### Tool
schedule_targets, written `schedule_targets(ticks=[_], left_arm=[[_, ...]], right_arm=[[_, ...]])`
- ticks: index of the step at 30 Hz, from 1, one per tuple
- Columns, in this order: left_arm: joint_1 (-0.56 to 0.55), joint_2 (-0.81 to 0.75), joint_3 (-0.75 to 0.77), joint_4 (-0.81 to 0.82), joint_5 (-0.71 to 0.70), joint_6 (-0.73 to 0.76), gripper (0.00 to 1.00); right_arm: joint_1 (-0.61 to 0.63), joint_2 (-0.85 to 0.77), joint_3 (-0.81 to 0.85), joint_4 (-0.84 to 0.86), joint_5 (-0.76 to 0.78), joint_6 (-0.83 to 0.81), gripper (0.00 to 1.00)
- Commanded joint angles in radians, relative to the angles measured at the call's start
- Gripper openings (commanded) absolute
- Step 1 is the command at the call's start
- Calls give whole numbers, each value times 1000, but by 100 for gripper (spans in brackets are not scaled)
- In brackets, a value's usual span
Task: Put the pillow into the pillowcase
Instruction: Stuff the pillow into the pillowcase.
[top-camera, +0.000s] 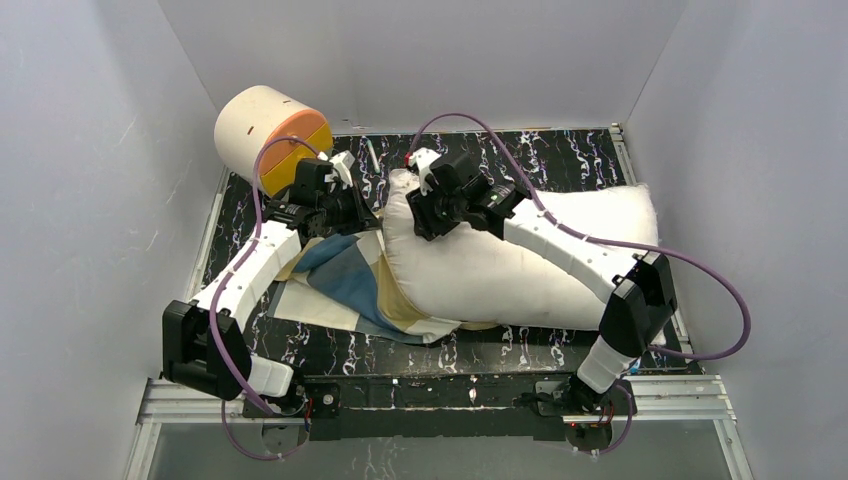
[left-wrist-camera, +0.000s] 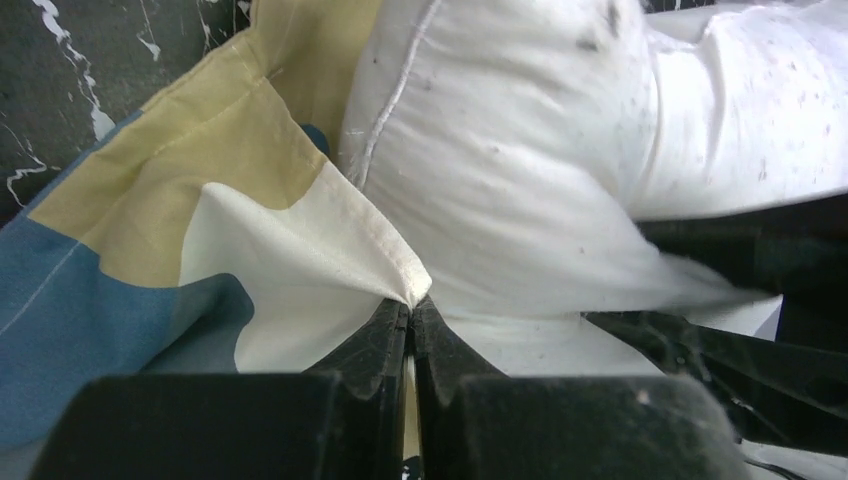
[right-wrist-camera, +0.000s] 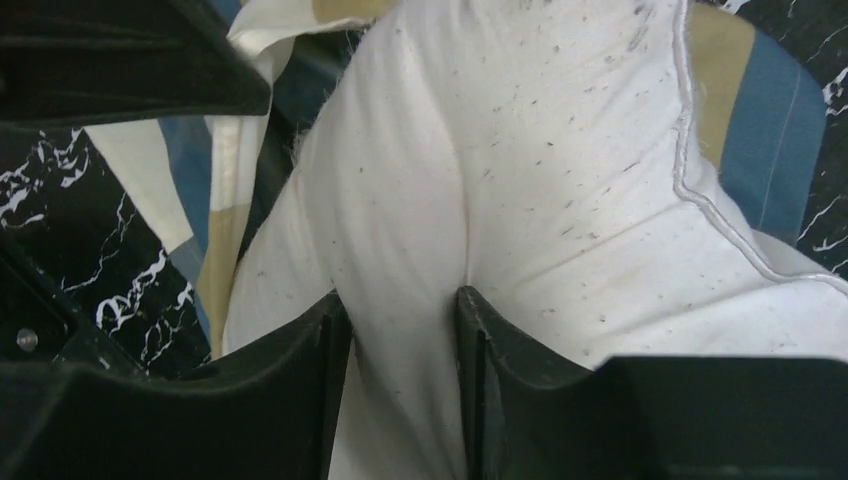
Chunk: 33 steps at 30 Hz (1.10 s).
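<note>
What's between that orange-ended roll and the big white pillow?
The left gripper, shut on the pillowcase, sits between roll and pillow; the top view shows it.

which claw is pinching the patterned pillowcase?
The left claw: its jaws are shut on a cream fold of the pillowcase. The right claw has its jaws apart around a ridge of the white pillow.

White-shelled left arm (top-camera: 250, 265) and right arm (top-camera: 560, 245) are pictured with black joint housings, purple cables (top-camera: 466, 116) looped alongside; the right gripper (right-wrist-camera: 402, 300) is moulded black.
</note>
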Motion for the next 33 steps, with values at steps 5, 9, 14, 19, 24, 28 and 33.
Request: schedule_targets(ticks=[5, 9, 14, 19, 24, 28, 33], left_arm=[[7, 10, -35, 55, -45, 33, 0], [6, 41, -19, 59, -42, 36, 0], [7, 42, -20, 59, -46, 38, 0], [6, 42, -36, 54, -51, 39, 0], [6, 38, -59, 56, -44, 35, 0], [5, 34, -61, 46, -88, 24, 0], [8, 66, 9, 19, -109, 10, 0]], right_arm=[[-108, -44, 33, 239, -94, 7, 72], [-174, 19, 79, 242, -143, -11, 91], [-240, 179, 293, 122, -236, -41, 98], [-292, 450, 594, -96, -336, -80, 98], [-309, 654, 792, -253, -458, -144, 98], [-311, 712, 797, -314, -645, -198, 79], [-294, 605, 627, -323, -662, -208, 23]])
